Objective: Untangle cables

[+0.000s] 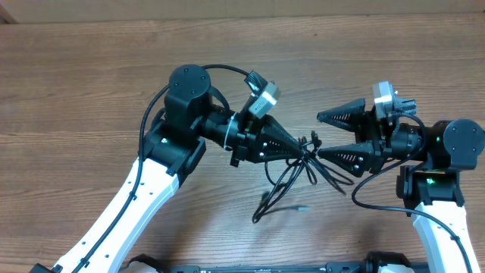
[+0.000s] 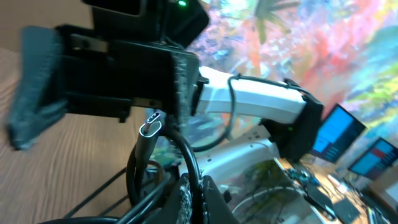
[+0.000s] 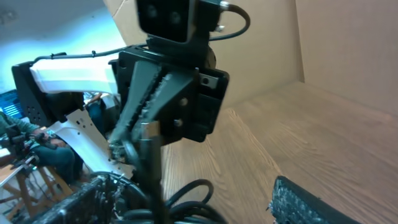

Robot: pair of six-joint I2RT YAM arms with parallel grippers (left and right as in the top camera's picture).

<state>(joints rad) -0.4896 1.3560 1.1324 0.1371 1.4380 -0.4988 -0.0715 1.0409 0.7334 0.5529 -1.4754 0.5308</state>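
The cables (image 1: 292, 178) are thin black cords in a tangle at mid-table, with loops trailing toward the front and a small plug (image 1: 301, 207) hanging above the wood. My left gripper (image 1: 305, 152) is shut on a cord of the tangle and holds it lifted. In the left wrist view its fingers (image 2: 194, 198) pinch one black cable, and a silver-tipped plug (image 2: 151, 123) stands just above. My right gripper (image 1: 319, 135) is open, facing the left one. Its lower finger is next to the tangle. In the right wrist view, cable loops (image 3: 199, 198) lie ahead of its fingers (image 3: 199, 208).
The wooden table (image 1: 91, 91) spreads all round. Both arms meet at the middle, fingertips almost touching. Thicker black cords (image 1: 379, 205) run along the left arm (image 1: 148, 121) and the right arm. The table's front edge is near the arm bases.
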